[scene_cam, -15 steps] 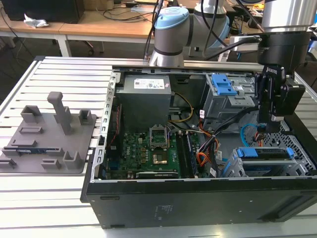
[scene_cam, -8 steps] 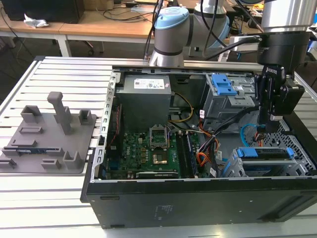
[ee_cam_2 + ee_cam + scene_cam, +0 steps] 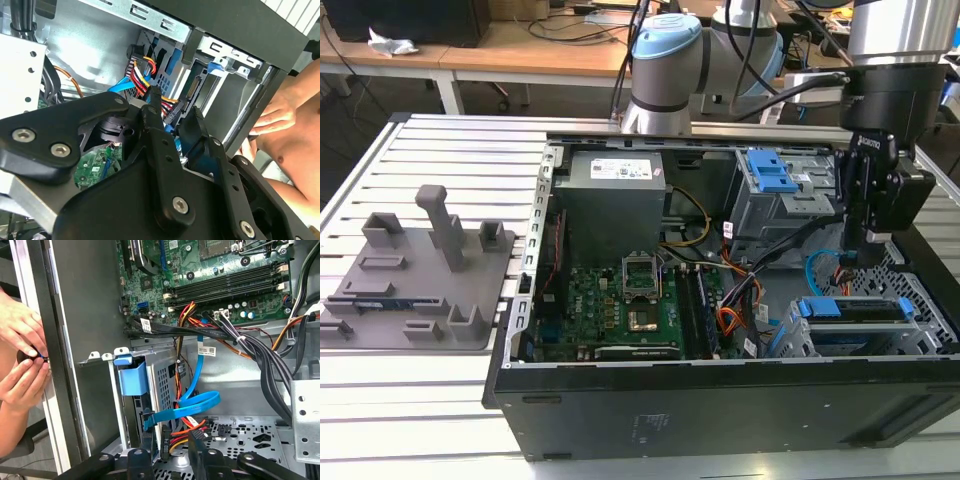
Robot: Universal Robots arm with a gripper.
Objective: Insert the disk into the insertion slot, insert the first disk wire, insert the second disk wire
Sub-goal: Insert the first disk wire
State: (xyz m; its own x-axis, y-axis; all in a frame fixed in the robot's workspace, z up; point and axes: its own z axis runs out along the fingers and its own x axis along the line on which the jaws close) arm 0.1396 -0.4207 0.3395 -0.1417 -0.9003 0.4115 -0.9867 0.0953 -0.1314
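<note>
The disk (image 3: 852, 309), in its blue carrier, sits in the insertion slot (image 3: 912, 288) at the case's corner on the exterior view's right. My gripper (image 3: 868, 258) hangs just above its rear end. In the first wrist view the gripper (image 3: 171, 452) is partly open, its fingers astride a black connector (image 3: 198, 435) with red, yellow and orange wires. A flat blue wire (image 3: 205, 402) loops down to the disk's (image 3: 136, 415) edge beside the perforated slot wall (image 3: 167, 375). In the second wrist view the same black connector (image 3: 172, 114) lies within the gripper (image 3: 175, 107).
A person's hands (image 3: 20, 340) hold a small dark object beyond the case's outer edge. A larger cage with a blue latch (image 3: 770, 175), a grey power supply box (image 3: 615, 195) and the motherboard (image 3: 610, 300) sit inside the case. A grey fixture (image 3: 420, 270) lies on the slatted table.
</note>
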